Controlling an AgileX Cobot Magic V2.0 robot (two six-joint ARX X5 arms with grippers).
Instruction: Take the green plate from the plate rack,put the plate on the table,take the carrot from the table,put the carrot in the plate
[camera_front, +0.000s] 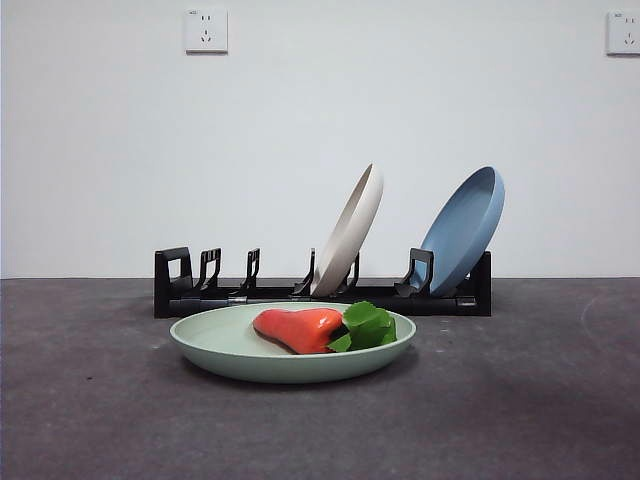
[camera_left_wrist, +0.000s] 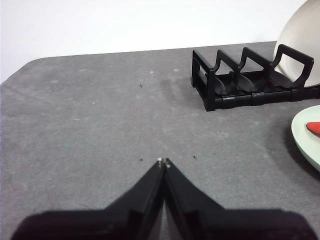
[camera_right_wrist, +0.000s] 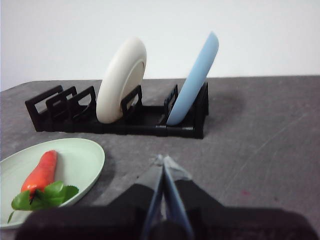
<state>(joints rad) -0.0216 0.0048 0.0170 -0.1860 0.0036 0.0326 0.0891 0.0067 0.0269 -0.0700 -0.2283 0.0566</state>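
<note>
Job looks done: small shiny orange toy carrot (camera_front: 298, 328) lying in the pale green round plate (camera_front: 232, 352) on the dark grey table (camera_front: 90, 400), left gripper (camera_left_wrist: 163, 162) and right gripper (camera_right_wrist: 163, 160) both pinched together and empty, nothing left but keeping clear.

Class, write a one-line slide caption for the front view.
Carrot lying in the green plate on the table, before a rack holding white and blue plates.

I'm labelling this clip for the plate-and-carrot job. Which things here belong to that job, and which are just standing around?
Part of the job: green plate flat on the table; carrot lying in it; plate rack.

Just there: cream-white plate and light blue plate, both leaning in the rack; two wall sockets.
</note>
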